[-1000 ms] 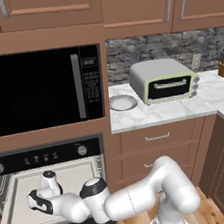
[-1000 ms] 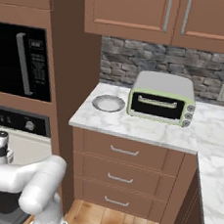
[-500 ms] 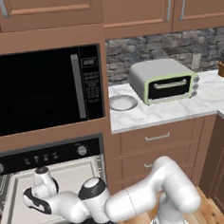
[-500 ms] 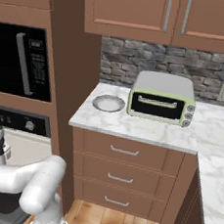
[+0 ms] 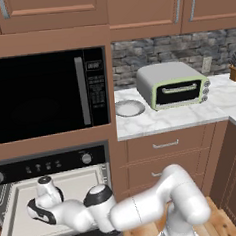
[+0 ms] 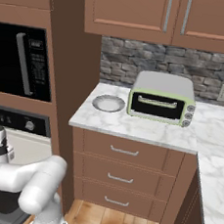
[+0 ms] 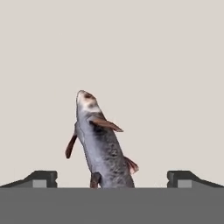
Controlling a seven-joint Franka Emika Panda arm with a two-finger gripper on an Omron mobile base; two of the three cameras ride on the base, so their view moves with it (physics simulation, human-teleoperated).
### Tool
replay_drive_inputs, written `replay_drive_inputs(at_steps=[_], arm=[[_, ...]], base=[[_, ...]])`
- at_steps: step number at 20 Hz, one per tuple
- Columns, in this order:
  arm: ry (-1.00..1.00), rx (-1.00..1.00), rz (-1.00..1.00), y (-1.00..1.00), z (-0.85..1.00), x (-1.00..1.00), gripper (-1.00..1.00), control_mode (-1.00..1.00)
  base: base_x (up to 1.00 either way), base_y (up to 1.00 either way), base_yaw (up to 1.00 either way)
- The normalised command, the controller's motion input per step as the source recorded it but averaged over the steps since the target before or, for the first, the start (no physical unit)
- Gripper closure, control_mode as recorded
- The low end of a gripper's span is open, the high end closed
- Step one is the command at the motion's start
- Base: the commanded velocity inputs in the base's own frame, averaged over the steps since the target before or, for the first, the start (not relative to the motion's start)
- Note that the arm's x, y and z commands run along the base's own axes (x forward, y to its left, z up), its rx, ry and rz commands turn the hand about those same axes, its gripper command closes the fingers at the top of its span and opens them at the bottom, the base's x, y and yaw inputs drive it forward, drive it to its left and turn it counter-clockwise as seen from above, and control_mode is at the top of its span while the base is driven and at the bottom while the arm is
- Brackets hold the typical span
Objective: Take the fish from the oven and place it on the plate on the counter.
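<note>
You're early in this: your gripper [image 7: 112, 178] hangs wide open and empty, the fish [image 7: 100, 144] lying between its tips on the oven [image 5: 53, 165] tray. Grab, lift and carry to the plate [image 5: 130, 108], up right, remain.

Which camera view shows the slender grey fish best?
The hand view: the slender grey fish lies close on the pale oven tray, between the open pincer tips. In the left base view the arm hides it; the right base view gives nothing clear.
</note>
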Motion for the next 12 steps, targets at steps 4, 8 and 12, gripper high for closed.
replay_drive_inputs(at_steps=[4, 8, 12], arm=[[0.00, -0.24, 0.10, -0.17, -1.00, 0.13, -1.00, -1.00], [0.00, -0.18, 0.16, 0.00, -0.98, 0.00, -1.00, -1.00], [0.00, -0.16, 0.19, 0.02, -0.98, -0.05, -1.00, -1.00]], base=[[0.00, 0.00, 0.00], [0.00, 0.00, 0.00], [0.00, 0.00, 0.00]])
